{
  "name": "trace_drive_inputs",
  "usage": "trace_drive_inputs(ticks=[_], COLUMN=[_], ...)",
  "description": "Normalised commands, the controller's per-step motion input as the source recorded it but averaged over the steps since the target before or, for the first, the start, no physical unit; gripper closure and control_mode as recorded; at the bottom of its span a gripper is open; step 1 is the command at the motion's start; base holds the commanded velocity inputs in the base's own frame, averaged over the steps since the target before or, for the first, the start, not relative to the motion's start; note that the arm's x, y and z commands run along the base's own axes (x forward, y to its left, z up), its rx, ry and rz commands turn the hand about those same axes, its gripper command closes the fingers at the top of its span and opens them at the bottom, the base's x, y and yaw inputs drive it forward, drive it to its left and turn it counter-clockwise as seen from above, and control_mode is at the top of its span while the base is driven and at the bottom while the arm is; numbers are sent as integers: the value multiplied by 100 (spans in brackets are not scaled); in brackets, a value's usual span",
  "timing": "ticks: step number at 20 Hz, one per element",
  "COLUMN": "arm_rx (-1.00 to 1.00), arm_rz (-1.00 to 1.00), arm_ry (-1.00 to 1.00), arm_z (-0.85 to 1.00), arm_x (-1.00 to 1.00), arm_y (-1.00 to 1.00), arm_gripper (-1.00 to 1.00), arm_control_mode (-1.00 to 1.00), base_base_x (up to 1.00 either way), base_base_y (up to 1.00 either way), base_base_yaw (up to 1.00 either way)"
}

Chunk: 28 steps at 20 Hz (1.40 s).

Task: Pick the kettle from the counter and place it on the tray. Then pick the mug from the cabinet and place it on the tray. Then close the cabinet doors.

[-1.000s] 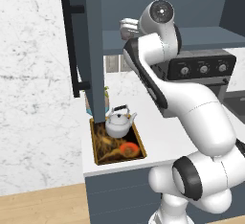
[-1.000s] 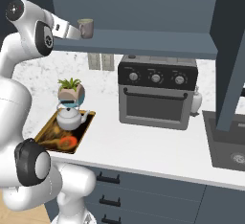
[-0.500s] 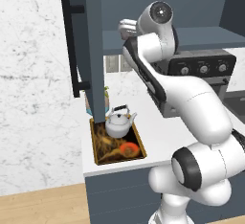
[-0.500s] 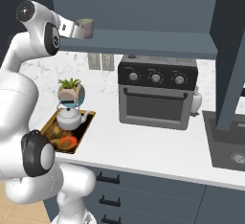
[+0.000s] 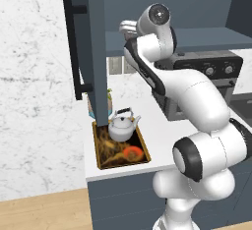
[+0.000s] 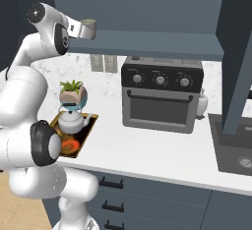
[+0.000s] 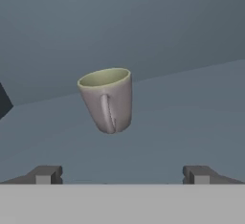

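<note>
The grey-green mug (image 7: 107, 98) stands upright on the shelf of the open cabinet (image 6: 147, 41), handle turned toward the hand camera. My gripper (image 7: 122, 175) is open, its fingertips (image 7: 45, 174) spread wide and short of the mug, with nothing between them. From the right base the gripper (image 6: 80, 27) sits just left of the mug (image 6: 89, 27) at shelf height. The white kettle (image 5: 120, 126) rests upright in the wooden-rimmed tray (image 5: 142, 143) on the counter (image 6: 147, 150). Both cabinet doors (image 5: 91, 47) hang open.
A potted plant (image 6: 74, 92) stands behind the tray. A black countertop oven (image 6: 160, 94) sits mid-counter, with a sink (image 6: 236, 150) at the right. The right door (image 6: 238, 67) juts out over the sink.
My arm has shifted its pose and the hand has edged a little toward the mug. The jaws stay wide open; the mug, kettle and tray have not moved.
</note>
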Motion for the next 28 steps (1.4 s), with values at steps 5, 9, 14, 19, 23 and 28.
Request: trace_drive_inputs(ticks=[5,9,14,19,23,28], arm_rx=[-4,-3,-1,0,0,0], arm_rz=[0,0,0,0,0,0], arm_ry=[0,0,0,0,0,0], arm_z=[-10,-6,-2,0,0,0], arm_x=[38,32,28,24,20,26], arm_y=[0,0,0,0,0,1], arm_gripper=[-100,-100,-100,-100,-100,-100], arm_control_mode=[-100,-100,-100,-100,-100,-100], base_base_x=[0,0,0,0,0,0], base_base_y=[0,0,0,0,0,0], base_base_yaw=[0,0,0,0,0,0])
